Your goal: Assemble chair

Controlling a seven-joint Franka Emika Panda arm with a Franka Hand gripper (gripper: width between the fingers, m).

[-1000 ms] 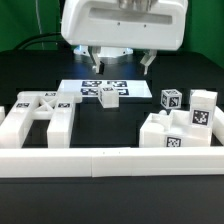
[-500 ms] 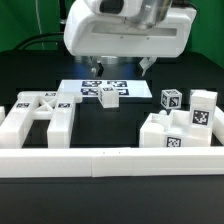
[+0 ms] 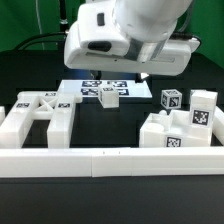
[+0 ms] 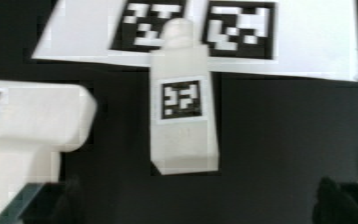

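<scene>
**Tool open above the slim post, chair partly assembled**

My tool [image 4: 190, 202] hangs over the middle of the bench [image 3: 120, 125] with its jaws spread wide and nothing between them. The wrist view shows the two dark fingertips [image 4: 30, 203] far apart at the edges of the picture, with bare black bench in the gap.

Under the wrist lies the slim post [image 4: 181, 100], a narrow white chair piece with one square tag on its upper face. Its tapered end rests on the marker board [image 4: 69, 48], between two of the board's printed tags, and the rest of it lies on the bench. Just beside the post, but apart from it, sits a rounded white piece [image 4: 34, 118] with a tag at its edge. I cannot tell which chair part this is.

On the dial of the exterior view, my arm fills twelve o'clock. The slim post [image 3: 109, 97] sits just above the dial's centre, at the near edge of the marker board [image 3: 75, 88].

- **Nine o'clock:** the cross-braced frame [image 3: 35, 110].
- **Two o'clock:** a tagged cube [image 3: 171, 100].
- **Three o'clock:** a tall block [image 3: 203, 108], just beside the cube.
- **Four o'clock:** a stepped block [image 3: 165, 132] with tags on its faces.
- **Six o'clock:** the border rail [image 3: 110, 160], running along the front.

The tall block appears to be joined to the stepped block.
</scene>
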